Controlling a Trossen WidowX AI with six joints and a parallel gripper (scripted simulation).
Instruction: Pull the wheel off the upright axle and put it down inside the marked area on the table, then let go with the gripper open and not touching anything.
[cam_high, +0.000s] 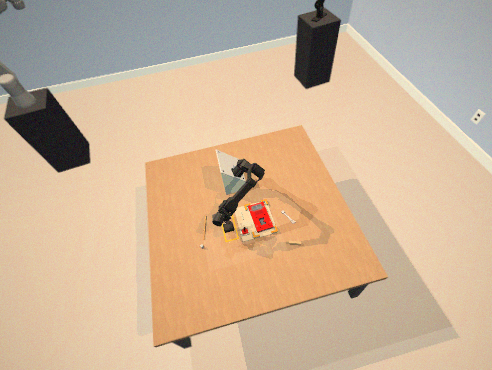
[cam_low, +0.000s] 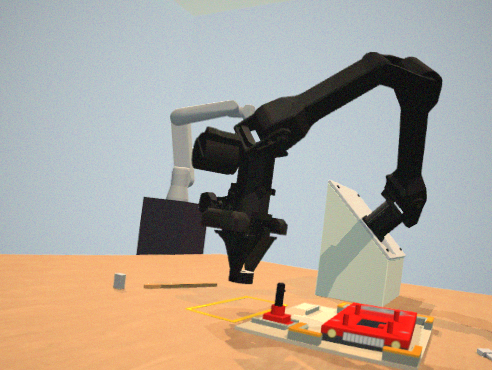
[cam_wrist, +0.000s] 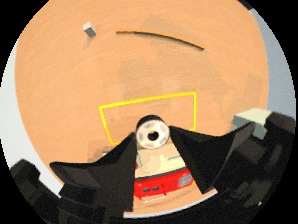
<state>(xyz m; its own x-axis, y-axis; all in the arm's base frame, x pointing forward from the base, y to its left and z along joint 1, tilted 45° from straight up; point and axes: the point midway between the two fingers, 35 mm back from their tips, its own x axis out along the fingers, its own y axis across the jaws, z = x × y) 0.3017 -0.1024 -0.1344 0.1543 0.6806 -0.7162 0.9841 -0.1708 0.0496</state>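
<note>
1. The gripper (cam_low: 243, 274) points down, its jaws closed part-way and stopped on the wheel (cam_wrist: 152, 133), which sits pinched between the fingertips; the wrist view shows it as a small pale disc with a dark centre hole facing the camera

2. The wheel is off the axle (cam_low: 280, 294) and in the air, above the table (cam_high: 200, 300) and over or near the near edge of the marked area (cam_low: 227, 307), a yellow-outlined square; how high above it I cannot say exactly

3. By its look the wheel is small, rigid and light, so it should not sag or deform; held across its rim it is likely smooth enough to roll or hop if dropped from a height, so I judge a low release the safer one

4. The rim is the sensible place to hold it, as now, since the bore has to stay free and the flat faces give it something to land on

5. The bare black axle stands upright on its red base (cam_low: 277, 315) just beside the square, on a pale board (cam_low: 260, 327); it is the nearest thing the fingers could clip while descending

6. The red car-like body (cam_low: 370, 326) lies on the same board, farther off

7. A thin rod (cam_low: 180, 285) and a small grey block (cam_low: 119, 280) lie beyond the square, well apart from it, and the pale wedge-shaped mount (cam_low: 350, 250) carries the arm's base
</note>
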